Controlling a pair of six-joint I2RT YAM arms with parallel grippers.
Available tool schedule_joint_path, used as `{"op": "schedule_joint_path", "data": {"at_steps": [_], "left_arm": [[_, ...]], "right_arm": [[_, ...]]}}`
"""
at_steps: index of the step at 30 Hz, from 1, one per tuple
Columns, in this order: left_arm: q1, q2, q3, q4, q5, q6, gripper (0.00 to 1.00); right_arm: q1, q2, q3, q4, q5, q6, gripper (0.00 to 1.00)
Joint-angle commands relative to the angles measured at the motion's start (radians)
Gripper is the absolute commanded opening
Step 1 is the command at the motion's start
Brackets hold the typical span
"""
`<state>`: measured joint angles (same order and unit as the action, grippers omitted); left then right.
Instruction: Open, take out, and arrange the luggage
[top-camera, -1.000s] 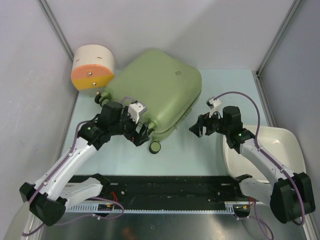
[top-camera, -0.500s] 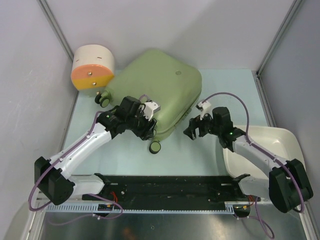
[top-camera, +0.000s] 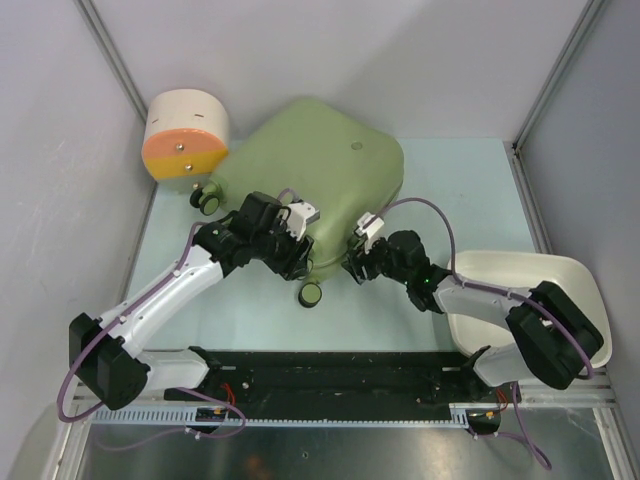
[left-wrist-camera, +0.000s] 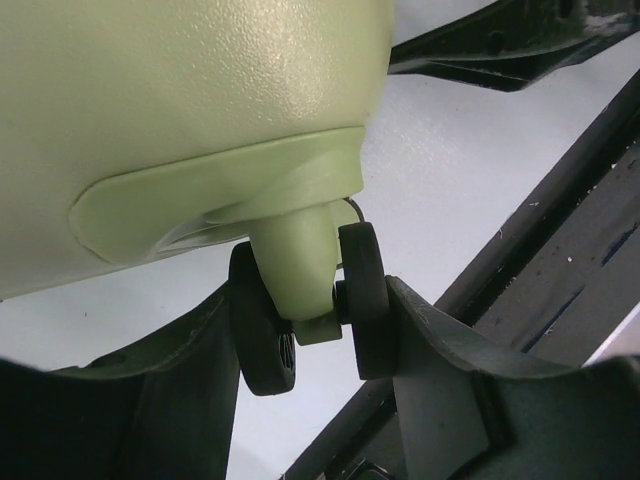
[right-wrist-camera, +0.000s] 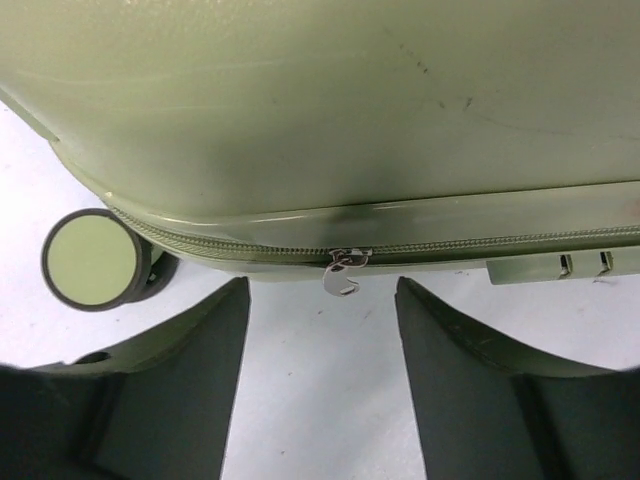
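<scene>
The pale olive-green luggage (top-camera: 315, 175) lies flat and zipped shut at the back of the table. My left gripper (top-camera: 299, 264) is at its near corner; in the left wrist view its fingers (left-wrist-camera: 440, 350) press both sides of the double caster wheel (left-wrist-camera: 300, 300). My right gripper (top-camera: 356, 264) is open at the luggage's near edge. In the right wrist view the silver zip pull (right-wrist-camera: 345, 272) hangs from the zip just ahead of the gap between my open gripper's tips (right-wrist-camera: 320, 292), untouched. A wheel (right-wrist-camera: 92, 260) shows at the left.
A cream-and-orange drum container (top-camera: 187, 133) stands against the luggage's back-left corner. A white basin (top-camera: 580, 275) sits at the right under my right arm. A black rail (top-camera: 330, 375) runs along the near edge. Grey walls close in left, right and behind.
My left gripper moved right to the near corner wheel and then stayed there. My right gripper moved left, up to the luggage's near edge by the zip pull.
</scene>
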<state>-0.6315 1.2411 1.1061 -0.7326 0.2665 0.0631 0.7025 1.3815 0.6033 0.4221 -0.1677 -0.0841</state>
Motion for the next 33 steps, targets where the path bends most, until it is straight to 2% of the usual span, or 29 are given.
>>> {"op": "schedule_joint_path", "data": {"at_steps": [1, 7, 8, 10, 11, 12, 22, 26, 33], "left_arm": [[-0.011, -0.016, 0.001, 0.013, 0.118, 0.015, 0.17], [-0.011, -0.011, -0.012, 0.016, 0.125, 0.006, 0.12], [-0.011, -0.011, -0.017, 0.019, 0.128, 0.004, 0.07], [-0.011, -0.012, -0.031, 0.018, 0.126, 0.003, 0.03], [-0.011, -0.017, -0.035, 0.019, 0.125, 0.003, 0.0], [-0.011, -0.023, -0.043, 0.018, 0.119, 0.007, 0.0], [-0.01, -0.152, -0.137, -0.004, 0.099, 0.096, 0.0], [-0.011, -0.215, -0.179, -0.036, 0.102, 0.188, 0.0], [-0.004, -0.261, -0.16, -0.071, 0.158, 0.233, 0.0]], "right_arm": [[0.044, 0.033, -0.02, 0.15, 0.137, -0.071, 0.61], [0.052, 0.039, -0.036, 0.216, 0.237, -0.066, 0.43], [0.046, 0.036, -0.034, 0.219, 0.237, -0.066, 0.31], [0.028, 0.024, -0.036, 0.222, 0.232, -0.065, 0.2], [0.02, 0.018, -0.036, 0.219, 0.215, -0.065, 0.07], [0.011, 0.013, -0.036, 0.205, 0.208, -0.065, 0.0], [-0.193, -0.064, -0.051, 0.1, -0.042, -0.055, 0.0], [-0.245, -0.088, -0.056, 0.069, -0.07, -0.074, 0.0], [-0.345, -0.085, -0.021, 0.099, -0.067, -0.181, 0.0]]}}
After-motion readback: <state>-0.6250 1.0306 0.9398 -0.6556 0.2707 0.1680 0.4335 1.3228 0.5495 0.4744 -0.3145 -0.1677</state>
